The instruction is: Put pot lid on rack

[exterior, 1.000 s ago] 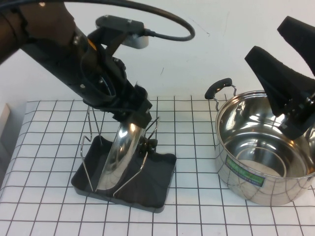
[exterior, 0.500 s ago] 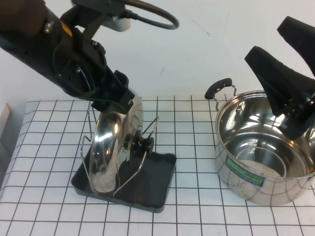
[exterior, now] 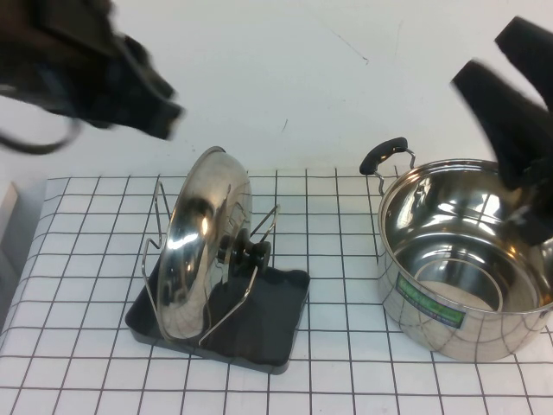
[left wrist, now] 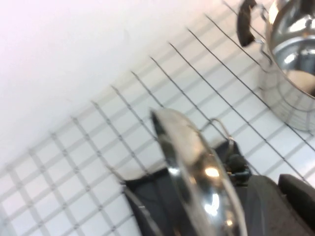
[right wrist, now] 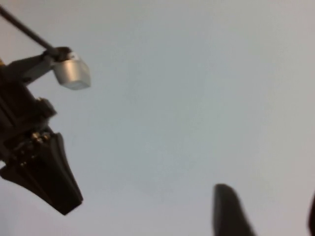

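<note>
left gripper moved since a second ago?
Yes. The left gripper has let go of the pot lid and pulled up and left, away from the rack. The lid stands in the rack alone. The right gripper hangs over the pot.

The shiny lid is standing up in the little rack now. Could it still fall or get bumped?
Maybe. The pot lid stands on edge in the rack, leaning on thin wires, so a nudge might tip or roll it. The left claw is above it, up to the left, and could clip the rim if it swings low. The right claw hangs over the pot, far away, so little danger there.
</note>
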Robot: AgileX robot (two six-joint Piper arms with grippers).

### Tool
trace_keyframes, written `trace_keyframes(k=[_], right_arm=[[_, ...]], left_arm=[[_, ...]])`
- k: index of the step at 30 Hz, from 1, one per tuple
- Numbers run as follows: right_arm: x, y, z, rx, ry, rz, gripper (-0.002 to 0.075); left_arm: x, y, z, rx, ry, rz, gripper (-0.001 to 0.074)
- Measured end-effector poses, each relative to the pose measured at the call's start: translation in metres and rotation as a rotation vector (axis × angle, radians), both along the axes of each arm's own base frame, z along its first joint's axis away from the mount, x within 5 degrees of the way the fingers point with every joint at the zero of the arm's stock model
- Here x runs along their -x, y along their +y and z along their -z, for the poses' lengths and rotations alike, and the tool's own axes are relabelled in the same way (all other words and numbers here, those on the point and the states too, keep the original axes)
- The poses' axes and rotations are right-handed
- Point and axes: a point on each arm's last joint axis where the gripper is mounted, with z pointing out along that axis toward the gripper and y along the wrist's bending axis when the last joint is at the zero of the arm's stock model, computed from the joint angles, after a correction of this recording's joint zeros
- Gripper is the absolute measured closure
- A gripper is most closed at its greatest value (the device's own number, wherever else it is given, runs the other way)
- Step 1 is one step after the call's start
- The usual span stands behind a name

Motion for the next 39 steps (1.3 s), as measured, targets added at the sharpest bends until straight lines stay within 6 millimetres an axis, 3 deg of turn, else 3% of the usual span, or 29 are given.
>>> trace_keyframes(k=[4,6,8,16,24,33,39], right_arm=[[0.016,-0.007,-0.016,-0.027,-0.036,0.001,0.0578],[0.024,-0.013,-0.023,-0.014,-0.009,0.033,0.0664],[0.031,-0.02,-0.026,0.015,0.038,0.083,0.0698],[0.075,-0.062,-0.029,0.138,0.264,0.358,0.0726],[0.115,-0.094,-0.02,0.15,0.384,0.504,0.0727],[0.115,-0.095,0.019,0.17,0.542,0.504,0.0727],[0.114,-0.095,0.027,0.183,0.563,0.506,0.0727]], left_arm=[[0.029,0.019,-0.017,-0.008,-0.098,-0.047,0.0729],[0.044,0.028,-0.016,0.007,-0.127,-0.076,0.0731],[0.059,0.036,-0.007,0.027,-0.147,-0.102,0.0732],[0.11,0.067,0.056,0.138,-0.215,-0.253,0.0735],[0.149,0.103,0.123,0.178,-0.262,-0.484,0.0736],[0.17,0.124,0.157,0.171,-0.297,-0.618,0.0736],[0.168,0.121,0.18,0.211,-0.211,-0.647,0.0736]])
